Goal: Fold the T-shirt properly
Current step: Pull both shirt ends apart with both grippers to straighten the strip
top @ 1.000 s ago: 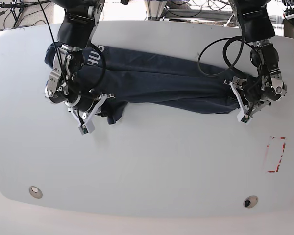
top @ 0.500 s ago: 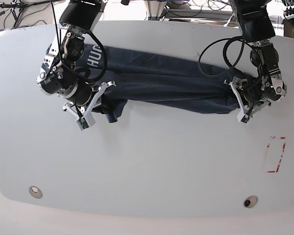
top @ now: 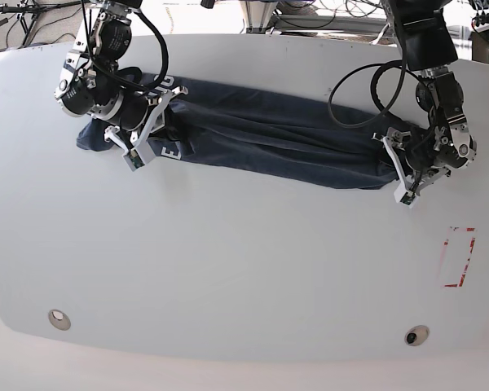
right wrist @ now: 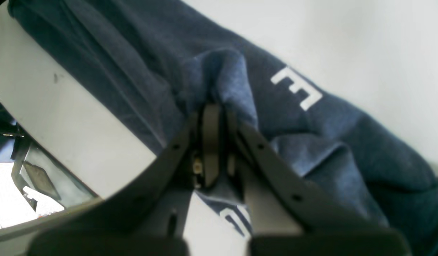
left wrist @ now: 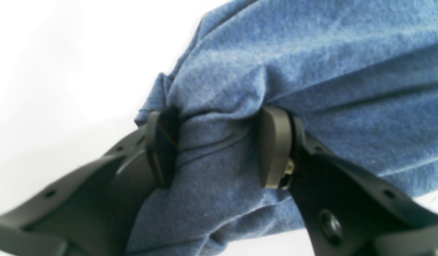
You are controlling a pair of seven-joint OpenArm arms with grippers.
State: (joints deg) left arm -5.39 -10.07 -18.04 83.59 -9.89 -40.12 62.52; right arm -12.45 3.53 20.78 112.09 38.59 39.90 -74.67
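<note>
Lifting T-shirt [top: 269,138] end tableward-back: right gripper [right wrist: 213,142] (clamped); left gripper [left wrist: 219,145] unmoved, pinching hem.

The T-shirt [top: 269,134] is a dark navy, heathered garment bunched into a long, rumpled band that lies across the far half of the white table [top: 244,269], running from the upper left down toward the right. White block lettering shows near its left end (an "E" reads clearly in the right wrist view), where a fold of cloth is lifted. Its right end is gathered into a tight, creased wad.
</note>
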